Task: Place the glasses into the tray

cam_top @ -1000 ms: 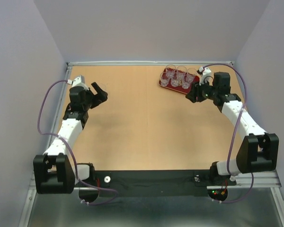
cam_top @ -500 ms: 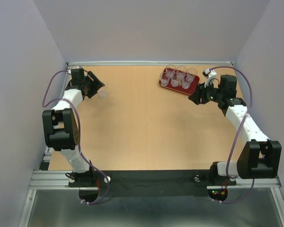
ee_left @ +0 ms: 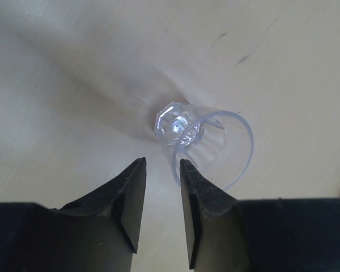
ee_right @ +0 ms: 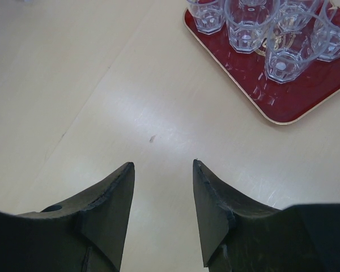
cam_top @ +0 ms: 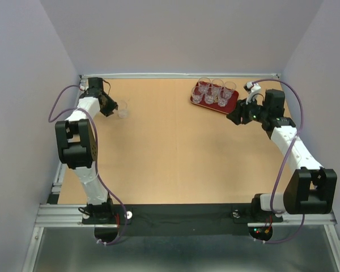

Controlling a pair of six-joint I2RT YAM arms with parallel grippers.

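Risks first.
- Your left gripper (ee_left: pixel 162 163) is empty, its jaws parted only by a narrow slot, clearly narrower than the lone glass (ee_left: pixel 198 139) just past the tips.
- Push forward like this and you'd likely shove or tip the tumbler rather than straddle it. Widen first.
- In the left wrist view one finger overlaps the rim; you can't tell from here whether it touches. The glass also sits off to that side of the slot, so re-centre.
- Clear, smooth glass: a shallow pinch could slip on the lift.
- Further off, the tray (ee_right: pixel 294 99) lies well apart from this glass, at the far right of the table (ee_right: pixel 102 113), and six glasses (ee_right: pixel 246 25) already crowd it. A careless set-down could knock them.
- Your right gripper (ee_right: pixel 162 164), unclenched and empty, hovers near the tray's end, so mind a clash of arms on delivery.

Pose.
- Left arm: base near, elbow folded high, forearm reaching to the far-left corner, fingers angled down at the glass.
- Right arm: stretched out to the far right, wrist tilted down, pointing at the tray.
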